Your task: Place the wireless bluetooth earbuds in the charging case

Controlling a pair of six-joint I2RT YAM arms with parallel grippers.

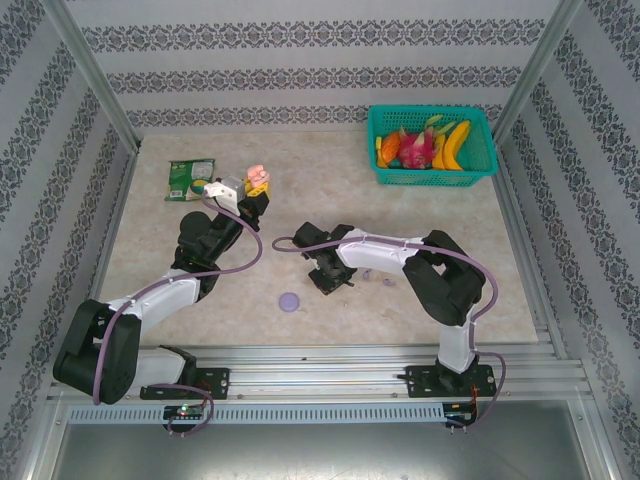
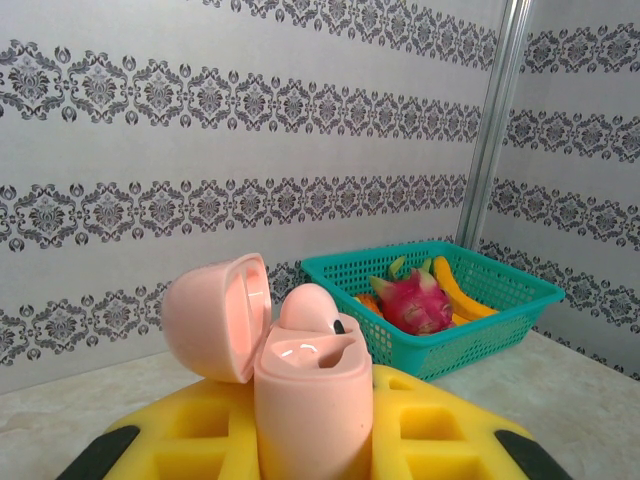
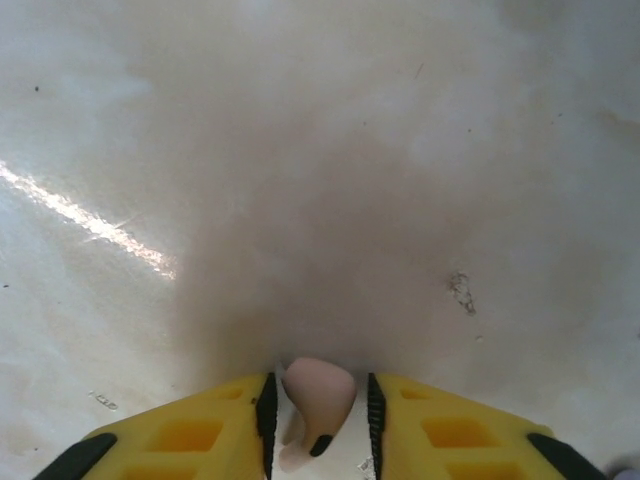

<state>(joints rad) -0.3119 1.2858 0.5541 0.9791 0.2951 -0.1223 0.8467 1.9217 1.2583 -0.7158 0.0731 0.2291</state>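
The left gripper (image 1: 257, 187) clamps an open, rounded pale pink plastic charging case (image 2: 300, 385) at far left, while mid-table the right gripper (image 1: 332, 275) has its jaws flanking a tiny pale pink earbud (image 3: 318, 395), though I cannot tell whether they grip it.

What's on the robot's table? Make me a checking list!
Surface: pale stone-look tabletop, small dark scuff.
Job's things: open pale pink plastic charging case with seated pink earbud; loose pale pink earbud; round pale purple case.
Clutter: green snack packet; teal plastic basket of fruit.
Grippers: left gripper shut on charging case; right gripper fingers flank loose earbud, grip unclear.
Cables: purple cables along both arms.
Surroundings: grey patterned wallpaper walls, metal posts.
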